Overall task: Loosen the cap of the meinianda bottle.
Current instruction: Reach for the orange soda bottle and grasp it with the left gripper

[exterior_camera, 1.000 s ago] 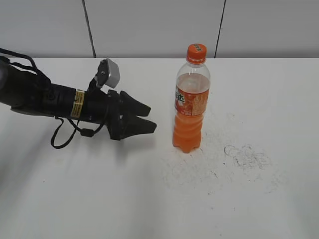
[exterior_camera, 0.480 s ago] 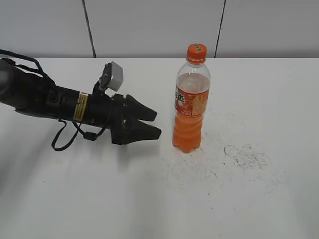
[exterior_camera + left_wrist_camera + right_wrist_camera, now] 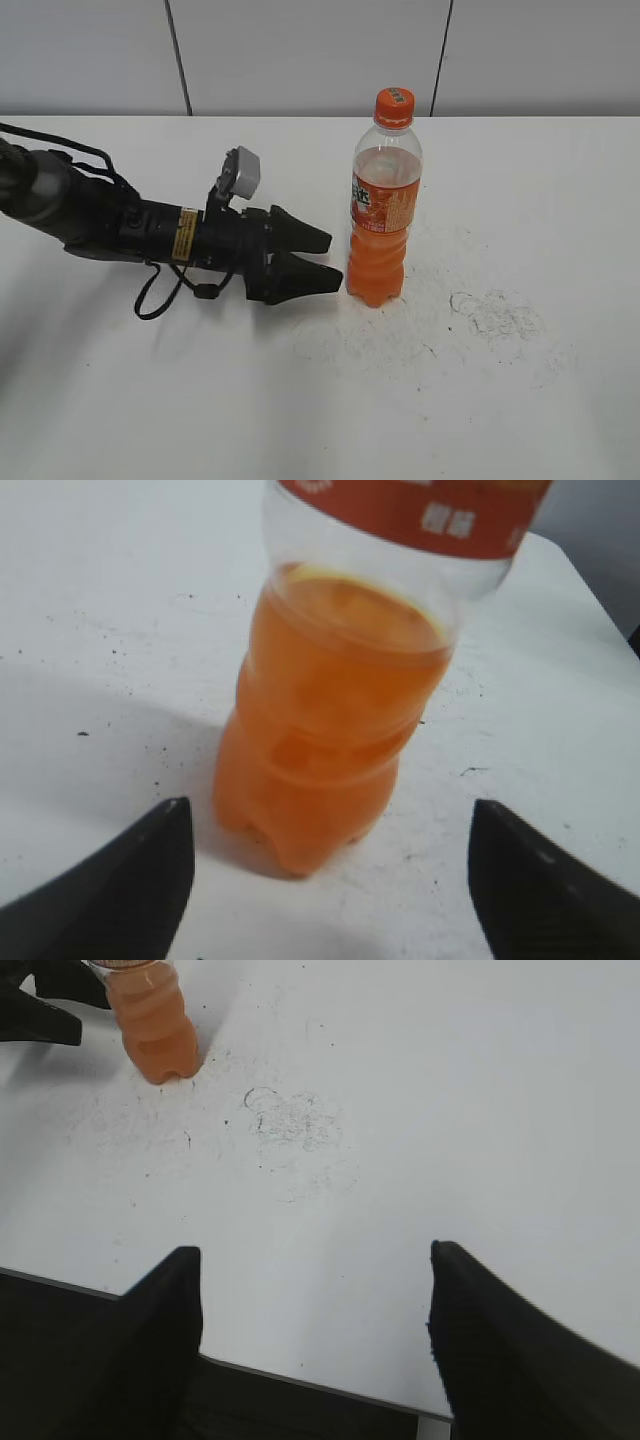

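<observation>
Nothing is loosened: small ribbed orange plastic cap (image 3: 394,103) probably sits tight on the tall clear plastic orange-drink bottle (image 3: 384,210); left gripper (image 3: 325,259), fingers wide, waits at its nine o'clock; right gripper (image 3: 315,1340) also wide.

The left wrist view crops the meinianda bottle (image 3: 330,730) at the label, leaving its neck and the cap out of frame; the label print there is blurred and unreadable. Only the tips of the left gripper (image 3: 330,880) show at the bottom corners. In the right wrist view the bottle (image 3: 152,1020) is cut off at the top edge, and the right gripper (image 3: 315,1345) shows only as two dark jaws running off the bottom edge. In the exterior view the left arm (image 3: 60,205) runs off the left edge, and the mark on the cap (image 3: 394,103) is too small to read.
</observation>
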Controlling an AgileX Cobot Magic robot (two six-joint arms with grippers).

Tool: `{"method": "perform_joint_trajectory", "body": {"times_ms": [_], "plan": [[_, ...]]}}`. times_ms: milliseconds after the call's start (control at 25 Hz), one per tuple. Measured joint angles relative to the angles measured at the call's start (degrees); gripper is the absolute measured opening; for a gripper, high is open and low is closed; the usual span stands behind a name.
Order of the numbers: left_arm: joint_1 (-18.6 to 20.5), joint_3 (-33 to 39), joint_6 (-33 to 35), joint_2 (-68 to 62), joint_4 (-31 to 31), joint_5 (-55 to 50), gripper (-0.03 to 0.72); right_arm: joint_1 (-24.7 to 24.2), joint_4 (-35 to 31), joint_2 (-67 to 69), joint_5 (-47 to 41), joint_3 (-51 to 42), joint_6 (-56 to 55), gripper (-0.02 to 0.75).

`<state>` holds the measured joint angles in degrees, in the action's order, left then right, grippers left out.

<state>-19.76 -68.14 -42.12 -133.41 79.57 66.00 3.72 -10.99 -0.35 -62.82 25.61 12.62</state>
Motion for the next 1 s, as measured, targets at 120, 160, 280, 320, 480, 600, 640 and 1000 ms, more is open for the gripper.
{"method": "perform_joint_trajectory", "body": {"times_ms": [120,160,280,320,480,600,640,1000], "plan": [[-0.10,-2.26,0.12,-1.56,-0.41,1.46,0.671,0.00,-0.54,0.00,0.00,0.00,0.00,0.526],[-0.28,-2.96,0.11,-2.05,-0.51,1.84,0.671,0.00,-0.85,0.00,0.00,0.00,0.00,0.526],[-1.13,-5.31,0.11,-3.57,-0.51,2.55,0.671,0.00,-1.75,0.00,0.00,0.00,0.00,0.526],[-1.53,-6.02,0.11,-4.04,-0.51,2.60,0.671,0.00,-1.97,0.00,0.00,0.00,0.00,0.526],[-3.50,-8.08,0.11,-5.08,-0.46,2.30,0.671,0.00,-2.75,0.00,0.00,0.00,0.00,0.526],[-4.72,-9.33,0.11,-5.08,-0.82,0.14,0.671,0.00,-2.75,0.00,0.00,0.00,0.00,0.526],[-5.13,-9.62,0.11,-5.08,-0.97,-0.55,0.671,0.00,-2.75,0.00,0.00,0.00,0.00,0.526],[-8.16,-12.03,0.11,-5.28,-3.15,-4.87,0.671,0.00,-2.75,0.00,0.00,0.00,0.00,0.526]]}}
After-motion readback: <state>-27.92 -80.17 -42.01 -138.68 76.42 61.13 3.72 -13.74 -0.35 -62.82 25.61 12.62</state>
